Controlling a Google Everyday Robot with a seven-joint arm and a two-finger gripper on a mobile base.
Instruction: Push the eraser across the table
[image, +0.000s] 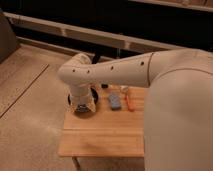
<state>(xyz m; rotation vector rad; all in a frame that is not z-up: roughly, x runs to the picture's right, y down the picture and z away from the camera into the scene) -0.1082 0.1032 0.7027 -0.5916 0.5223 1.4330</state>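
Note:
A small black piece at the table's far edge, just under the forearm, looks like the eraser (104, 86); the arm hides most of it. The light-wood table (105, 131) fills the lower middle of the camera view. My arm reaches in from the right and bends down at the table's left rear corner. There my gripper (83, 106) hangs over a dark bowl (71, 101), left of the eraser and apart from it.
A light-blue pad (114, 102) lies right of the bowl, with an orange marker (130, 103) beside it and a small white object (124, 90) behind. My own body covers the table's right end. A speckled floor surrounds the table, and a dark wall with rails runs behind it.

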